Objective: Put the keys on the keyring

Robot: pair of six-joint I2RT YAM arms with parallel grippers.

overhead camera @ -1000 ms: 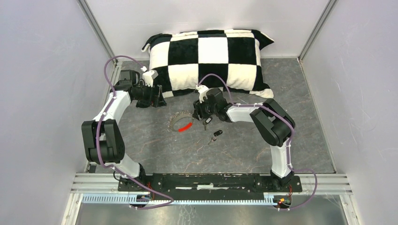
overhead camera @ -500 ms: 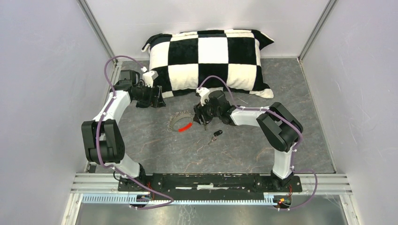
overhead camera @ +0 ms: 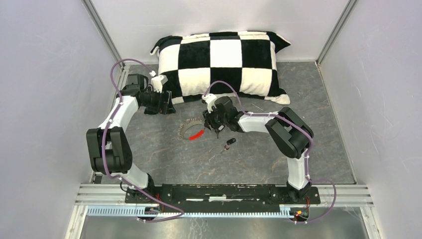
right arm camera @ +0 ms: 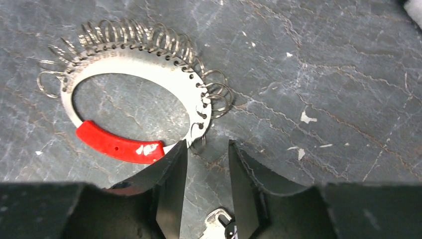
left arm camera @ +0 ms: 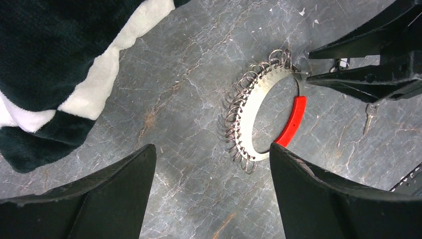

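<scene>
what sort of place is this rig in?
Probably a lab test cell: left arm and right arm bolted to an aluminium rail, plain pale walls boxing in a grey tabletop, checkered pillow as a prop.

**Colours and patterns on the bench point(overhead camera: 164, 154)**
Bench: grey stone pattern with pale veins and rusty streaks. Pillow point(overhead camera: 224, 62): bold black-and-white checks. Keyring point(right arm camera: 149, 69): silvery wire coils along a pale band, closed by one bright red sleeve point(right arm camera: 119, 145) flecked with white. Keys point(overhead camera: 229, 143): black fobs, silvery heads and blades. Left gripper point(left arm camera: 211, 149) and right gripper point(right arm camera: 207, 147): matt black. Arms point(overhead camera: 122, 112): white links with black joints, trailed by purple cables point(overhead camera: 115, 74). Walls point(overhead camera: 45, 99): pale lilac-grey.
</scene>
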